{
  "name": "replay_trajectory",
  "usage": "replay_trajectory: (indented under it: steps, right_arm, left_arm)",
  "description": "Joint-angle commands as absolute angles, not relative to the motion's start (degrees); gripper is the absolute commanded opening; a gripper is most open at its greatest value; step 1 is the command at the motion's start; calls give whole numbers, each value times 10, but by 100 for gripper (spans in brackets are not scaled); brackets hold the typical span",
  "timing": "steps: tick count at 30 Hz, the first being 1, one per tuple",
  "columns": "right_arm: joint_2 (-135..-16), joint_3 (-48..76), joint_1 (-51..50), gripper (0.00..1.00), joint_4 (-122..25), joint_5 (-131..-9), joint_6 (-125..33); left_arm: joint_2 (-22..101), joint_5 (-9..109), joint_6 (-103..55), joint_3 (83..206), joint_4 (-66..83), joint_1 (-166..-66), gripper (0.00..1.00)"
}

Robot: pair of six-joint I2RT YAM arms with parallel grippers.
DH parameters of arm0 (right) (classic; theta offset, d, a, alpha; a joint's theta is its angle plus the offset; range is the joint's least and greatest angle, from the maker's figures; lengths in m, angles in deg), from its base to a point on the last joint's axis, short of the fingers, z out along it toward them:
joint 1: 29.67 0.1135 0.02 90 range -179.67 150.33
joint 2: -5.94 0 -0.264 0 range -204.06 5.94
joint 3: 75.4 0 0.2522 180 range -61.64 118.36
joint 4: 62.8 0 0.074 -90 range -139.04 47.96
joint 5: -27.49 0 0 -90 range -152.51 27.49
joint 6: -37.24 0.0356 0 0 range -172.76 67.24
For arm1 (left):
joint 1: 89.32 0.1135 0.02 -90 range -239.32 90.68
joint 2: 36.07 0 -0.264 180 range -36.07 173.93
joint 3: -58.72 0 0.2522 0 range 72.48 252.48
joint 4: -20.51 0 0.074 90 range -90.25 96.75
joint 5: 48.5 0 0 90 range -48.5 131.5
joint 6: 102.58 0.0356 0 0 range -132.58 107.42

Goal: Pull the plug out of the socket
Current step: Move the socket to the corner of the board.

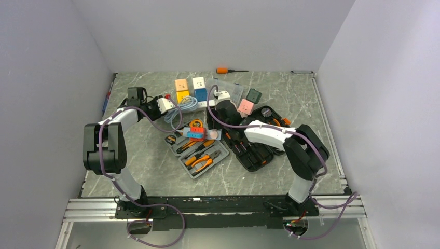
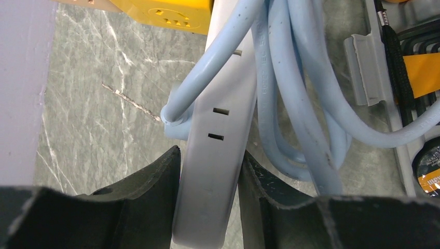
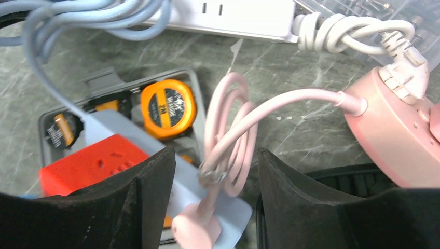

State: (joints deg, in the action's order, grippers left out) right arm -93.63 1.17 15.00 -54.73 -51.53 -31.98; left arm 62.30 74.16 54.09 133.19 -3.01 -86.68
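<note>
Socket, a long white plastic power strip (image 2: 206, 202), lies in the upper middle of the overhead frame and runs left to right on the grey marbled table (image 2: 93, 104). Left gripper (image 2: 210, 153) is clamped across its near end, both black fingers (image 2: 155, 181) pressed on the strip's sides. We see only three slots on it in the left wrist frame. Further up it is buried under a light-blue cable bundle (image 2: 290, 78). One strand ends in a light-blue moulded plug (image 2: 174, 120) against the strip's left edge, just ahead of the left finger. We cannot tell whether it is seated. Yellow plastic cube (image 2: 166, 13) is cropped at the top edge.

Right gripper (image 3: 215, 153) is closing, jaws either side of a looped pink cord (image 3: 231, 129) without touching it. Pink plug (image 3: 194, 231) at the bottom edge of the right wrist frame is blurred and partly cut off. In the upper right of that frame, the strip's knotted white cord (image 3: 332, 28) leads to a white plug (image 3: 410, 62). That plug sits against the top of a rounded pink socket block (image 3: 386, 135), which is cropped at the right edge.
</note>
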Motion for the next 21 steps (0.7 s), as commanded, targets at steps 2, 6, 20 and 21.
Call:
replay_trajectory:
  steps: [2, 6, 20, 21]
  right_arm:
    - [-988, 53, 135, 58, -546, -526, -309]
    - [-1005, 55, 136, 41, -536, -551, -290]
    - [-1021, 243, 160, 0, -499, -561, -363]
    - [-1033, 260, 165, 0, -495, -563, -364]
  left_arm:
    - [577, 764, 537, 1342, 63, -870, 15]
    - [572, 762, 530, 1341, 80, -870, 15]
    - [566, 741, 435, 1425, 147, -825, 6]
    - [565, 737, 438, 1424, 150, -824, 6]
